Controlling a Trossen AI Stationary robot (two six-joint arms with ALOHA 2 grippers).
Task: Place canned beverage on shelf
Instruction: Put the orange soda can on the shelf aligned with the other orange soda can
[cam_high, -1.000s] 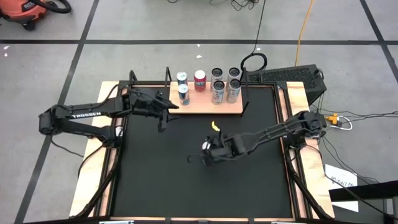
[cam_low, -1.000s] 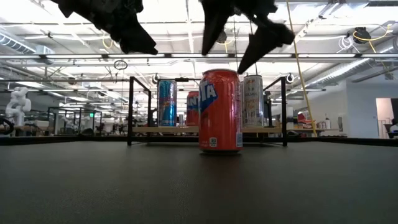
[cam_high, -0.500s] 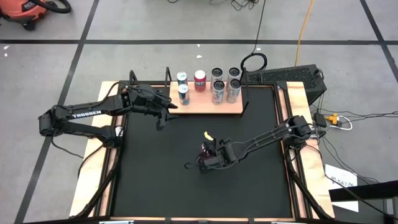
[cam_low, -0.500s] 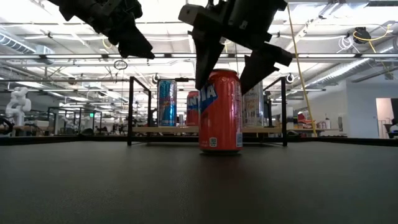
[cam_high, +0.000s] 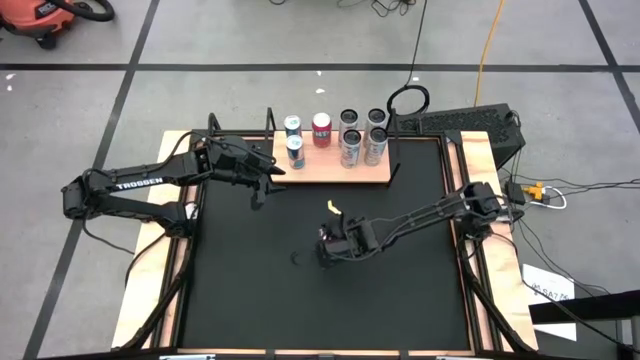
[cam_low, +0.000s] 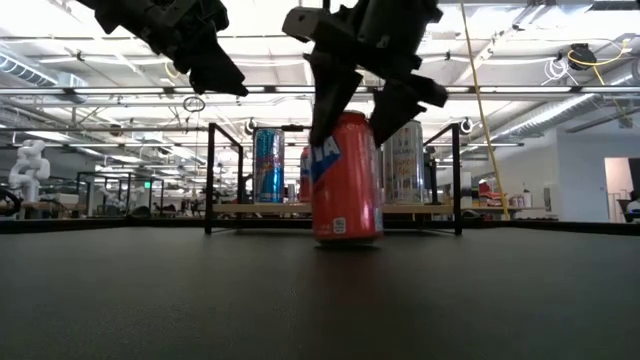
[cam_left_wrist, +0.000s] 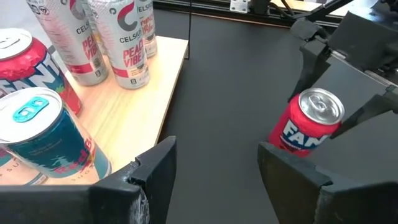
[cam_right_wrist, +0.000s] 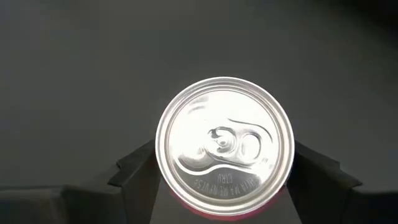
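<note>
Two dark, near-black six-joint arms w/ slim tubular links & chunky joint housings. Left arm carries white "TROSSEN" lettering along its forearm; right arm shows no legible markings from overhead. Left gripper: two broad, flat matte-black fingers w/ angular, faceted edges. Right gripper: same black wedge-shaped fingers, tapering to blunt tips. Thin black cables run alongside the arms near their bases.

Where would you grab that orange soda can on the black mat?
By its round upper sidewall, from straight above: the orange soda can is slim and roughly upright, so fingers fit either side. The right claw straddles it just so.
</note>
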